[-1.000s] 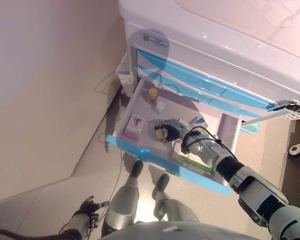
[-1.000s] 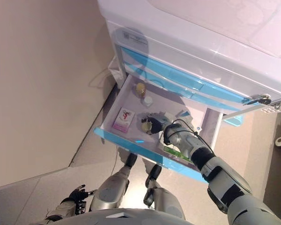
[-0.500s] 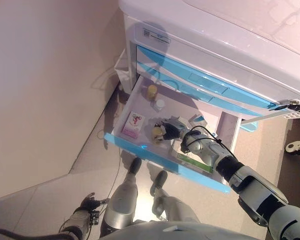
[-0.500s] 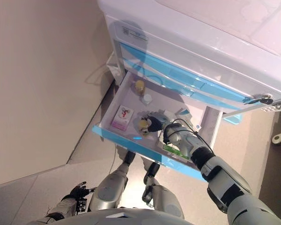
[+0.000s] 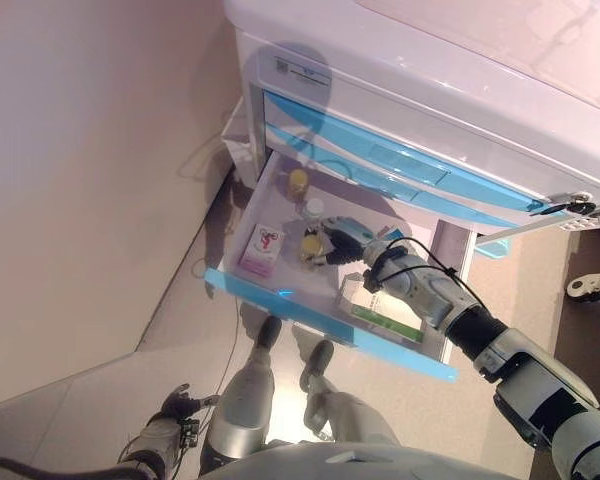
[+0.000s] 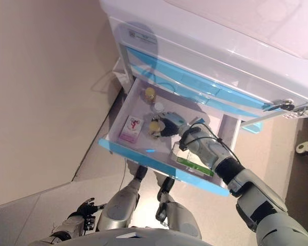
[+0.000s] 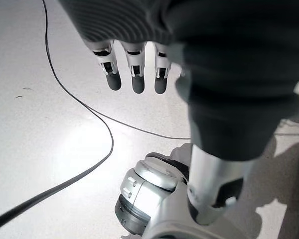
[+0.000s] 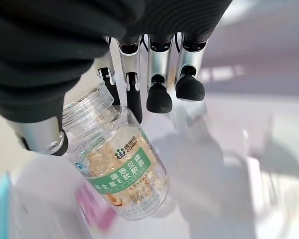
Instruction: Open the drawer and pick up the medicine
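The lowest drawer (image 5: 320, 312) of the white cart stands open, with a blue front. My right hand (image 5: 348, 240) reaches into it and is shut on a clear bottle of yellow capsules with a green label (image 5: 311, 246). In the right wrist view the bottle (image 8: 123, 172) is pinched between the thumb (image 8: 40, 135) and the fingers (image 8: 134, 97), held above the drawer floor. My left hand (image 5: 176, 404) hangs low by the floor, idle, with straight fingers (image 7: 134, 74).
In the drawer lie a pink and white box (image 5: 262, 250), a yellow bottle (image 5: 298, 182), a small white-capped bottle (image 5: 313, 208) and a green and white box (image 5: 380, 308). Closed blue-fronted drawers (image 5: 400, 165) are above. A wall runs along the left.
My right hand has lifted the bottle a little and carried it toward the back of the drawer. The green and white box shows more. The camera has shifted slightly.
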